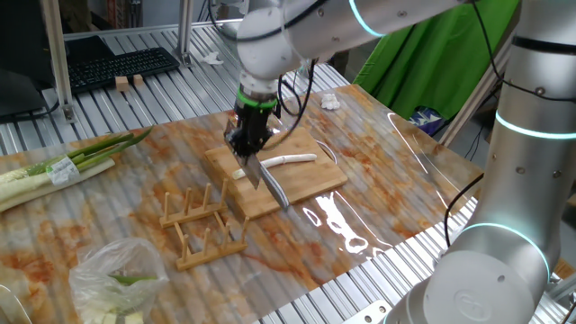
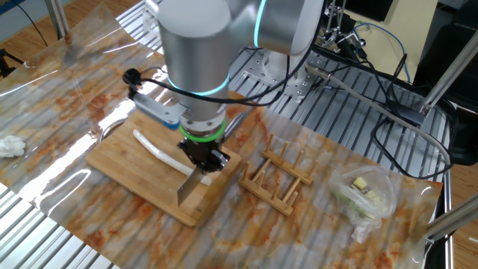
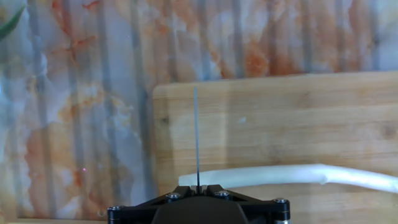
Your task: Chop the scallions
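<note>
Matt wooden board (image 1: 301,184), glossy tablecloth (image 1: 378,144)

wooden rack (image 1: 202,225) beside board | leek bundle (image 1: 63,166) | bag of greens (image 2: 362,194) | keyboard (image 1: 121,65)

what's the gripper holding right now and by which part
The gripper is shut on a knife, gripped by the top of its blade; the blade points down at the board.

Marbled table (image 1: 378,153), wooden board (image 1: 306,184), wooden rack (image 1: 202,225), leek bundle (image 1: 63,166), plastic bag (image 1: 117,274)
</note>
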